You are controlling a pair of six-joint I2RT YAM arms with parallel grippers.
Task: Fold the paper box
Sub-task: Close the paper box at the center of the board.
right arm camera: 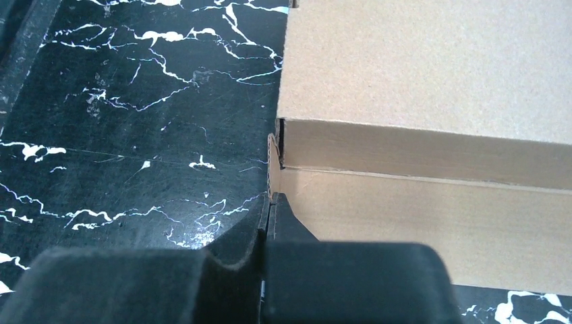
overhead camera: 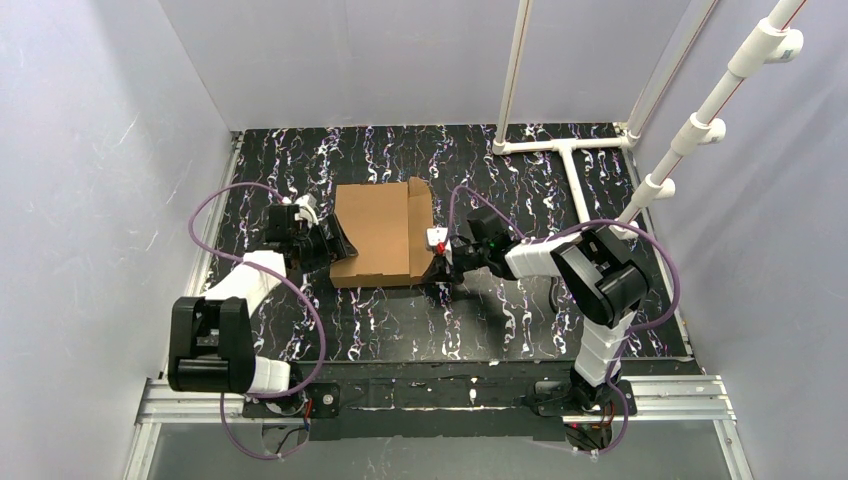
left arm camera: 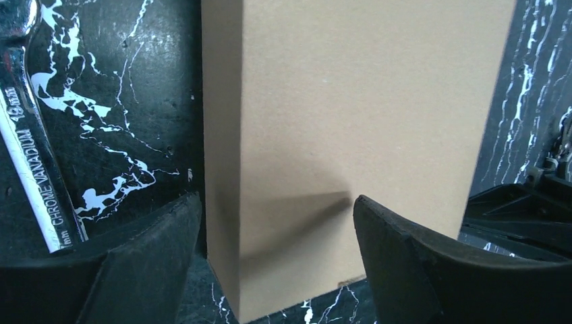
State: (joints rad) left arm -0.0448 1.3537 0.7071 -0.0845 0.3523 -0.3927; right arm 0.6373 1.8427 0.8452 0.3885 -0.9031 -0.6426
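Brown cardboard sits mid-table in the top view: the box [overhead camera: 380,235] lies between the two arms, its sides running roughly away from the bases, though it is too near square here to name a long axis with confidence. A fold line runs down it close to the right edge. The left gripper [overhead camera: 335,245] comes at its left side near the near corner, and the right gripper [overhead camera: 440,258] is at its right side, also toward the near corner. Both are about equally close, so the box is bracketed from left and right.

From the left wrist, the box fills the middle of the view, straight ahead of the tool. The fingers [left arm camera: 135,263] stand wide apart and hold nothing; one upright corner edge of the box falls in the gap between them, with the broad face running off behind the right-hand finger. I cannot tell whether either pad touches cardboard. A wrench [left arm camera: 27,142] shows at the left edge of this view.

From the right wrist, the fingers are pressed together, their tips meeting right at a near corner of the box, where a seam separates the upper panel from the wall below. A thin cardboard edge stands just above the tips; whether any of it is pinched between them I cannot tell.

My reading is that the coming move turns on this squeeze: the box lies inward of both tools, so pressing toward each other should seat the walls.
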